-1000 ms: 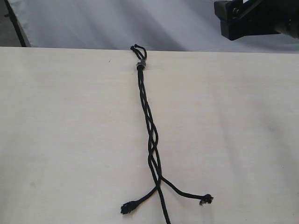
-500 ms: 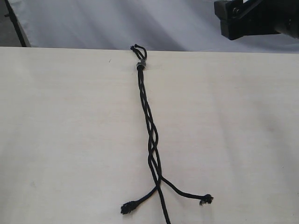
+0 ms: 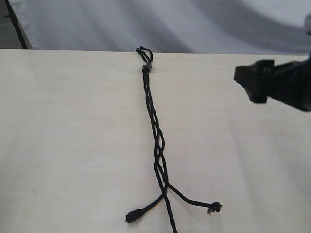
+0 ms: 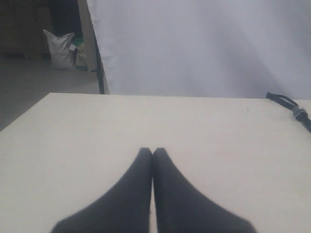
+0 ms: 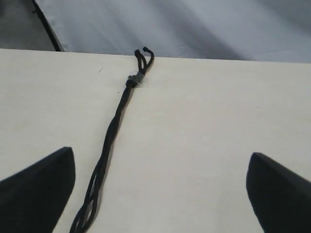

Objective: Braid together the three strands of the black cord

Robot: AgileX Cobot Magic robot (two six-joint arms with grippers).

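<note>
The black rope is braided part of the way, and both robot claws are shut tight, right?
Not quite. Only the left gripper is shut. The right gripper is open, its jaws wide apart in the right wrist view. The black cord is indeed braided only part of the way, its ends loose.

Pale wooden surface (image 3: 63,136) fills the lower frame; creased white cloth (image 3: 97,24) hangs behind, dark pole (image 3: 17,26) at upper left, white sack (image 4: 60,48) on grey floor (image 4: 34,80).
</note>
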